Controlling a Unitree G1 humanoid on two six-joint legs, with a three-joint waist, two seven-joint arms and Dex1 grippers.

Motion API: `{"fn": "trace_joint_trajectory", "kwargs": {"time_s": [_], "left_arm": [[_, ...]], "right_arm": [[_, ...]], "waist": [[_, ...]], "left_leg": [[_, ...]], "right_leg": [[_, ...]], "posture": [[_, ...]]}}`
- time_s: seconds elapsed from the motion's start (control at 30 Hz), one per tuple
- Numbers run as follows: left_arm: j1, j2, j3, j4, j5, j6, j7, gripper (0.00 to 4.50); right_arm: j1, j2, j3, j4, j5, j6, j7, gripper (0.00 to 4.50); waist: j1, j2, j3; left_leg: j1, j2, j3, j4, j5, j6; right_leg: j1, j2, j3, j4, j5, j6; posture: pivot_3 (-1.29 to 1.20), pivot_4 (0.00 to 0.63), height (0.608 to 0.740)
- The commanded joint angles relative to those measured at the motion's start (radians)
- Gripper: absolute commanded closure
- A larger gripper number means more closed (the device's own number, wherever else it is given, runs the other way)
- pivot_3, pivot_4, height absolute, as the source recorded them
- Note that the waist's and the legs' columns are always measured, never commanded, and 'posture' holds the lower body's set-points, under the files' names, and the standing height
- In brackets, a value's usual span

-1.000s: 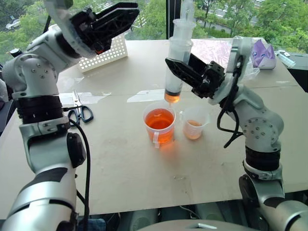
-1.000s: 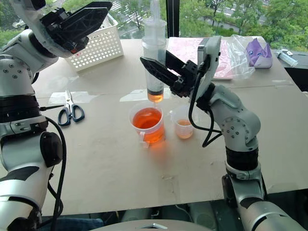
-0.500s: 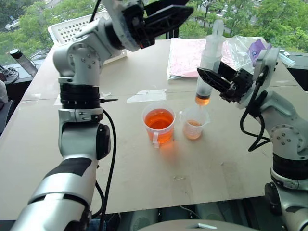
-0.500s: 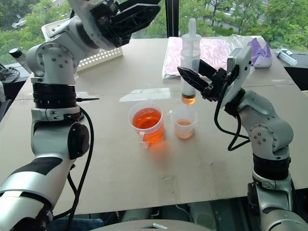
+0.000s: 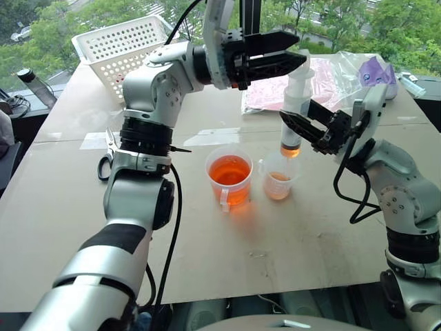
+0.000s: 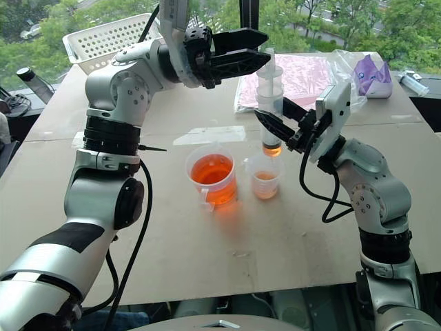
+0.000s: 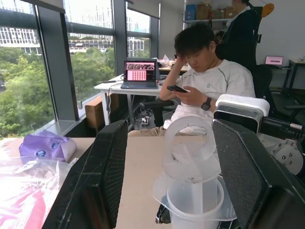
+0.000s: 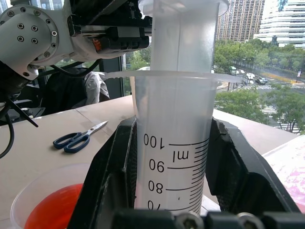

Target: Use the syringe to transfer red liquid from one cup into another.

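Note:
My right gripper (image 5: 303, 128) is shut on the barrel of the syringe (image 5: 297, 93) and holds it upright. Its tip, with a little red liquid (image 5: 289, 147) in it, hangs just above the smaller cup (image 5: 278, 178). That cup holds a shallow layer of red liquid. The larger cup (image 5: 229, 176) with a handle stands beside it on my left, about half full. My left gripper (image 5: 302, 48) is open at the top of the syringe. Its fingers (image 7: 107, 162) stand on either side of the white plunger ring (image 7: 190, 143) without touching it.
A white perforated basket (image 5: 120, 45) stands at the table's back left and scissors (image 5: 107, 156) lie at the left. A pink sheet (image 5: 265, 93) and a purple packet (image 5: 377, 73) lie at the back right. A seated person (image 7: 205, 81) looks at a phone beyond the table.
My right gripper carried the syringe from above the larger cup to above the smaller cup. My left gripper swung right and came around the plunger's top.

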Motion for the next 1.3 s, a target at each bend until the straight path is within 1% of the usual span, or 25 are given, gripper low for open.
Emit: {"fn": "trace_joint_trajectory", "kwargs": {"time_s": [0.03,0.17,0.47,0.6,0.77,0.93,1.03,1.13,1.3], "left_arm": [[-0.040,-0.010,-0.003,0.021,0.022,-0.029,-0.015,1.69],[-0.031,-0.020,-0.003,-0.012,-0.004,0.008,-0.064,1.69],[-0.022,-0.037,0.005,-0.026,0.003,0.016,-0.069,1.69],[-0.031,-0.025,0.023,-0.012,-0.009,0.027,-0.077,1.69],[-0.042,0.017,0.037,-0.002,-0.039,0.058,-0.156,1.69],[-0.051,0.055,0.053,0.026,-0.034,0.061,-0.172,1.69],[-0.050,0.072,0.060,0.015,-0.051,0.092,-0.190,1.69],[-0.036,0.072,0.054,-0.023,-0.068,0.124,-0.207,1.69],[-0.023,0.044,0.042,-0.045,-0.061,0.135,-0.188,1.69]], "right_arm": [[-0.025,0.009,-0.002,-0.043,0.004,-0.036,0.003,2.96],[-0.030,0.013,-0.003,-0.045,0.002,-0.034,-0.001,2.96],[-0.030,0.010,-0.003,-0.046,0.000,-0.036,-0.007,2.96],[-0.030,0.011,-0.007,-0.043,0.002,-0.038,-0.009,2.96],[-0.030,0.015,-0.011,-0.034,0.003,-0.043,-0.012,2.96],[-0.023,0.017,-0.020,-0.020,0.001,-0.056,-0.010,2.96],[-0.016,0.015,-0.021,-0.011,-0.002,-0.066,-0.004,2.96],[-0.013,0.014,-0.020,-0.004,-0.004,-0.073,0.000,2.96],[-0.013,0.012,-0.019,0.004,-0.008,-0.080,0.006,2.96]], "waist": [[0.001,0.000,0.000],[0.000,0.000,0.000],[0.000,0.000,0.000],[0.000,0.000,0.000],[-0.003,0.000,0.000],[-0.004,0.000,0.000],[-0.004,0.000,0.000],[-0.002,0.000,0.000],[-0.001,0.000,0.000]], "left_leg": [[0.000,0.000,0.000,0.000,0.000,0.000],[0.000,0.000,0.000,0.000,0.000,0.000],[0.000,0.000,0.000,0.000,0.000,0.000],[0.000,0.000,0.000,0.000,0.000,0.000],[0.000,0.000,0.000,0.000,0.000,0.000],[0.000,0.000,0.000,0.000,0.000,0.000],[0.000,0.000,0.000,0.000,0.000,0.000],[0.000,0.000,0.000,0.000,0.000,0.000],[0.000,0.000,0.000,0.000,0.000,0.000]], "right_leg": [[0.000,0.000,0.000,0.000,0.000,0.000],[0.000,0.000,0.000,0.000,0.000,0.000],[0.000,0.000,0.000,0.000,0.000,0.000],[0.000,0.000,0.000,0.000,0.000,0.000],[0.000,0.000,0.000,0.000,0.000,0.000],[0.000,0.000,0.000,0.000,0.000,0.000],[0.000,0.000,0.000,0.000,0.000,0.000],[0.000,0.000,0.000,0.000,0.000,0.000],[0.000,0.000,0.000,0.000,0.000,0.000]], "posture": [[0.00,0.150,0.740],[0.00,0.150,0.740],[0.00,0.150,0.740],[0.00,0.150,0.740],[0.00,0.150,0.740],[0.00,0.150,0.740],[0.00,0.150,0.740],[0.00,0.150,0.740],[0.00,0.150,0.740]]}}
